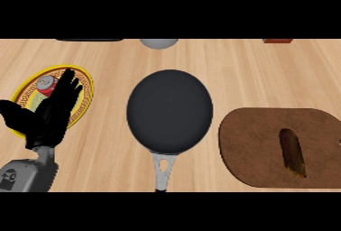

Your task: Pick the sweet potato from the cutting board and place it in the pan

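Head view: one wooden counter (266,72) of pale, streaked grain, carrying one pan, one cutting board and one plate. The pan (170,110), centre frame, is an oval of matte black with a grey metal handle (162,171) pointing to the lower edge. The cutting board (260,140), lower right, is dark brown wood with rounded corners. One sweet potato (292,152) lies on the board's right half: long, slender, reddish-brown, tapered, its length running top to bottom. The plate (85,97), upper left, has a yellow rim and patterned border; one red-and-silver can (44,85) lies on it. One left hand (50,115), black on a grey forearm, stands over the plate, fingers straight and spread, holding nothing. At the top edge, three cropped objects: dark, grey, reddish
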Robot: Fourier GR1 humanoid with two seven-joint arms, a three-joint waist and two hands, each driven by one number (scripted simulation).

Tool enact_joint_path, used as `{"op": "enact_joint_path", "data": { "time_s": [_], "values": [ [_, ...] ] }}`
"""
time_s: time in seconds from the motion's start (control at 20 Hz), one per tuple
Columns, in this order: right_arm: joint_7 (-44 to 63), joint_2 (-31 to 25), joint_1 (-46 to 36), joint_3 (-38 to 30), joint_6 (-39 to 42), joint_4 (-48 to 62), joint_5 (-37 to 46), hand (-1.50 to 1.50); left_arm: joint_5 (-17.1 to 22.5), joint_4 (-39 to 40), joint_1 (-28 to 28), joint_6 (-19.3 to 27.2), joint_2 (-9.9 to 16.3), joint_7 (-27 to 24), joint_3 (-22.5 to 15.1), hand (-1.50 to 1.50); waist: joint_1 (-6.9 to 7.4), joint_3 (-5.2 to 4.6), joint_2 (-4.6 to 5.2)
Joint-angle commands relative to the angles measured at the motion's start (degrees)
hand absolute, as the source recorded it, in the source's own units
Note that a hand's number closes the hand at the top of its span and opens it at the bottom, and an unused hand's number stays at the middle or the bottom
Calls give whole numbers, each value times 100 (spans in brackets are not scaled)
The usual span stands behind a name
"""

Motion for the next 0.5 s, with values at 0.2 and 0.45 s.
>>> {"op": "enact_joint_path", "data": {
  "time_s": [0.2, 0.45],
  "values": [
    [328, -314, 9, 1182, 675, -335, 1158, -150, 92, 93, 185, -301, 105, -213, 247, 0, -22, -2, -11],
    [484, -120, -48, 1062, 959, -846, 1398, -150, -209, -255, 128, 47, -176, 155, 146, 0, -79, 1, -31]
  ]
}}
